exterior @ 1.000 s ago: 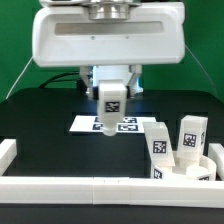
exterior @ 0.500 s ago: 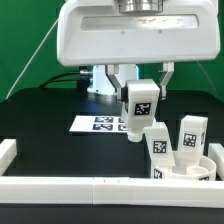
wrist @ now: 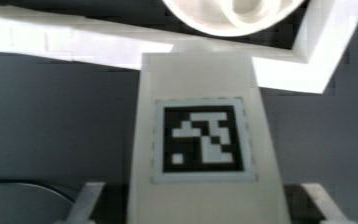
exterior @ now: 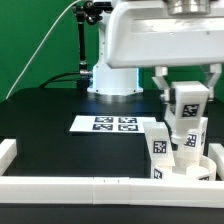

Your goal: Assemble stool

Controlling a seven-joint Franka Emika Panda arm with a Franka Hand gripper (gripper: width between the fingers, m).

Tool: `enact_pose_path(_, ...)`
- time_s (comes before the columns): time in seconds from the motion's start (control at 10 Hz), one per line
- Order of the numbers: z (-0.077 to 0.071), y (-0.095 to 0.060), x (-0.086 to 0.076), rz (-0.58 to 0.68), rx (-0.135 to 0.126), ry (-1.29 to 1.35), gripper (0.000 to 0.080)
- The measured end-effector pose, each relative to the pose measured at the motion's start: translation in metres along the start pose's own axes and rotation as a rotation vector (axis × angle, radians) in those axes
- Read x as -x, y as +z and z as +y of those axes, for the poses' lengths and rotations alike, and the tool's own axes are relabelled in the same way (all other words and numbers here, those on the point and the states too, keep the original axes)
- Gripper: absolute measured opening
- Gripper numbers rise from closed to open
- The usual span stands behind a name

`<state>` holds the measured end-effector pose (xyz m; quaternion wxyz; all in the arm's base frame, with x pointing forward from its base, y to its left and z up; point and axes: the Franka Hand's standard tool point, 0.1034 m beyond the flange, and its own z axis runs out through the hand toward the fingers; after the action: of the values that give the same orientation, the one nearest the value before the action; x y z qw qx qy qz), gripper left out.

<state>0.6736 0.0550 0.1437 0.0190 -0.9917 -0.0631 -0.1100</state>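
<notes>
My gripper is shut on a white blocky stool leg with a black-and-white tag, held upright above the exterior view's right side. In the wrist view the same leg fills the middle between my two fingers. Below it, the round dish-like seat lies by the front rail with two legs standing in it: one to the exterior view's left, one partly hidden behind the held leg. The seat's rim also shows in the wrist view.
The marker board lies flat on the black table in the middle. A long white border rail runs along the front, with a side rail running back at the exterior view's left. The robot base stands behind.
My gripper has carried the held leg from above the marker board toward the exterior view's right, and it now hangs over the seat and its standing legs.
</notes>
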Motion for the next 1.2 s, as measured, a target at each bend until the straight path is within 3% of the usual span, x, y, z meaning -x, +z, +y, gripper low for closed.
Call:
enact_pose_path(0.3, 0.004, 0.001, -0.001, 0.025, 0.007, 0.005, 0.0338)
enact_pose_path(0.4, 0.006, 0.001, -0.004, 0.061, 0.016, 0.005, 0.0338)
enact_pose_path(0.5, 0.001, 0.001, -0.002, 0.173, 0.037, 0.001, 0.0338)
enact_pose_path(0.7, -0.017, 0.008, 0.011, 0.197, 0.027, 0.014, 0.0338)
enact_pose_path(1.1, -0.019, 0.011, 0.013, 0.192, 0.026, 0.011, 0.0338)
enact_pose_path(1.2, -0.025, 0.014, 0.018, 0.21, 0.026, 0.013, 0.0338)
